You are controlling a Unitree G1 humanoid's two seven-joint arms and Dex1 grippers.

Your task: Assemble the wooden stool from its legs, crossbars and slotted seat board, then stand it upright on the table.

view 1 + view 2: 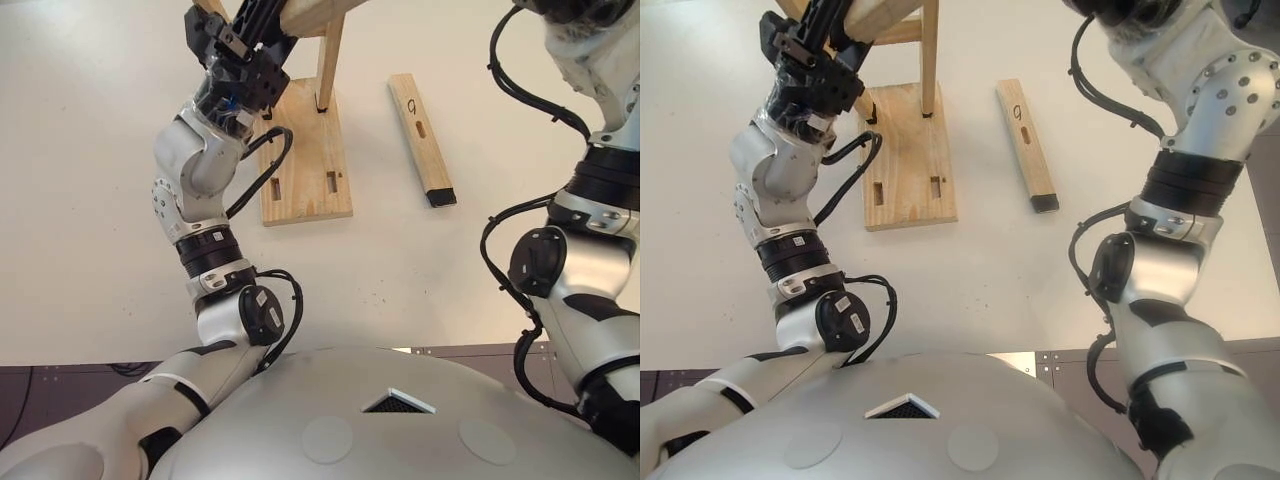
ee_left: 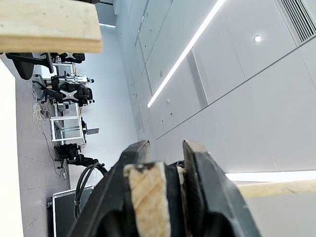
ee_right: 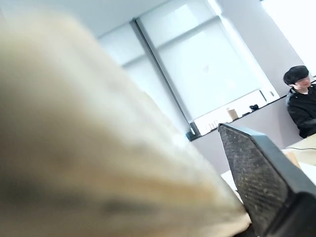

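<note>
slotted seat board (image 1: 300, 190) flat on white table (image 1: 90, 250)

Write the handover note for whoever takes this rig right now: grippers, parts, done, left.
Left gripper: shut on a wooden part, raised over the far end of the seat board.
Right gripper: close against blurred wood; grip cannot be told.
Parts: seat board flat on the table; two legs upright in the far slots, a crossbar apparently joining them; loose leg lying to the board's right.
Done: two legs seated.
Left: both near slots are empty; fit the remaining parts, then stand the stool upright.
</note>
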